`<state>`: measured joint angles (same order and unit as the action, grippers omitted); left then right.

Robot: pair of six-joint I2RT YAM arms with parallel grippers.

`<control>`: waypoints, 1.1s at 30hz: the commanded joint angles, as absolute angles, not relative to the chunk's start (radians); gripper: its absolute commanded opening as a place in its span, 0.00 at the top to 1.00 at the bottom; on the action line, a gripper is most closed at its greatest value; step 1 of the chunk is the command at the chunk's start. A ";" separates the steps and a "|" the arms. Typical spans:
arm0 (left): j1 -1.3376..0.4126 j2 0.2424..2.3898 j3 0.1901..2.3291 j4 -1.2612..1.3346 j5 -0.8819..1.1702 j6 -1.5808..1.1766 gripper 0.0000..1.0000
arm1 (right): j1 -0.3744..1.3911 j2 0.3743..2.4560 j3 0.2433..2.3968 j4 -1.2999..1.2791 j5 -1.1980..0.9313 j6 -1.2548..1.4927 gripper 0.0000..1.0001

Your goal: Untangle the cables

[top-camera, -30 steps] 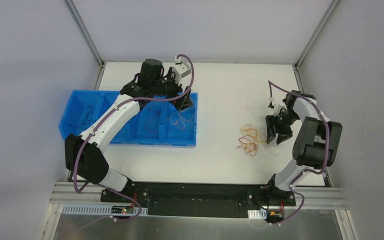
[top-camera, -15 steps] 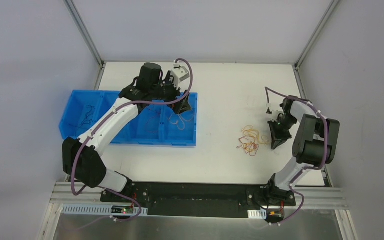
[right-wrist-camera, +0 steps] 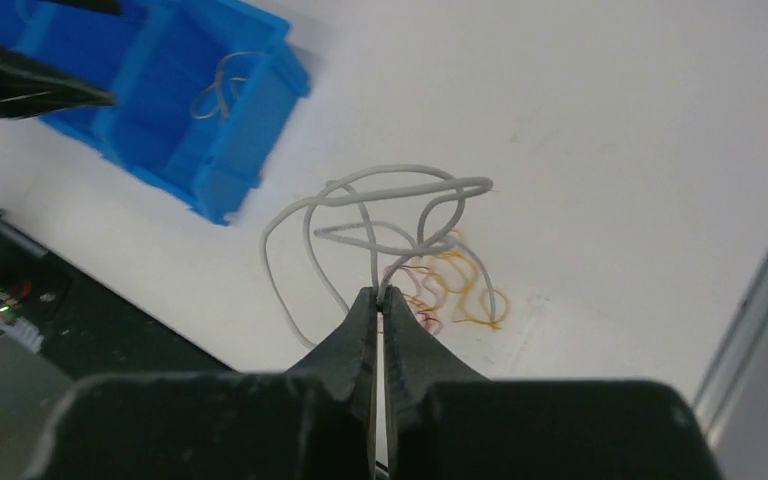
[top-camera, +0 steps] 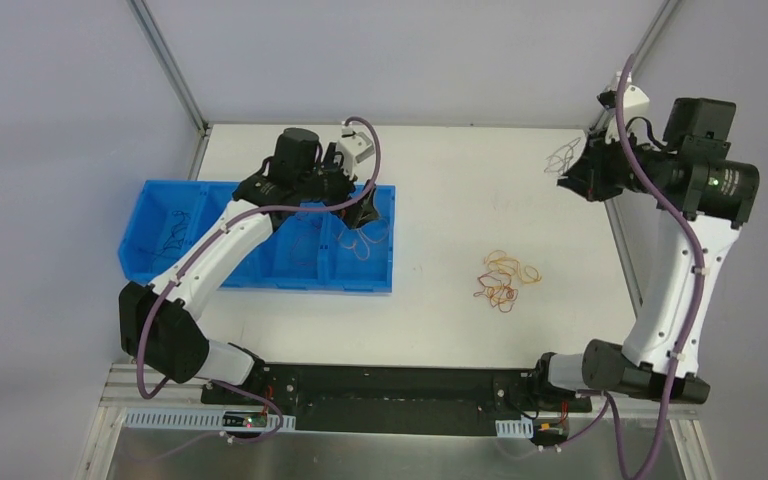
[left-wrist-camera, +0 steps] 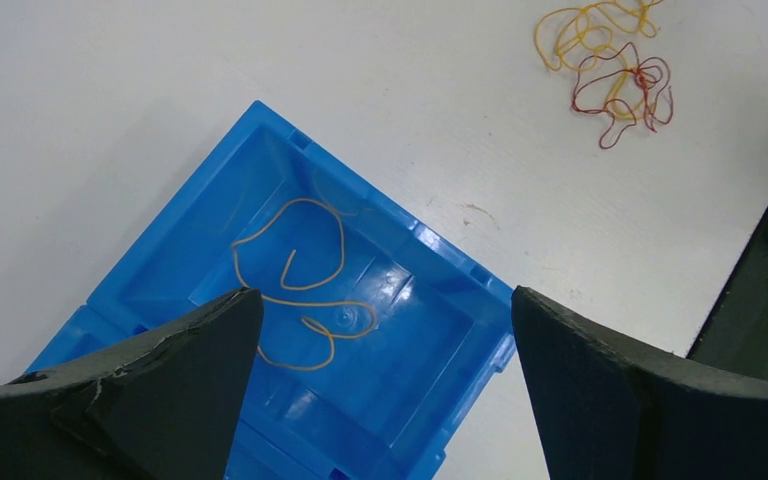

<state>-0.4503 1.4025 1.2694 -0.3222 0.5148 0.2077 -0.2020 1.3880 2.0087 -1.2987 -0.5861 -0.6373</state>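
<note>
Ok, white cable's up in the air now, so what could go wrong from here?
1. The right tool is shut on one thin spot of the white cable, whose loose loops hang free; it could slip out in transit.
2. A low pass over the red and yellow tangle might snag those loops.
3. The left tool hangs open over the blue bin, above the orange cable; the arms may crowd there, or white could land on orange.

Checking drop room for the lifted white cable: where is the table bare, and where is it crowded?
Bare: the table between the blue bin and the yellow-red tangle, plus the far strip behind both. Crowded: the bin's right end under the open left pincer, and the tangle itself.
</note>
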 commanded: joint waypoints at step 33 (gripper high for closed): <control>-0.641 1.448 1.424 0.088 0.905 -0.604 1.00 | 0.366 1.240 1.583 -1.045 -0.735 -0.400 1.00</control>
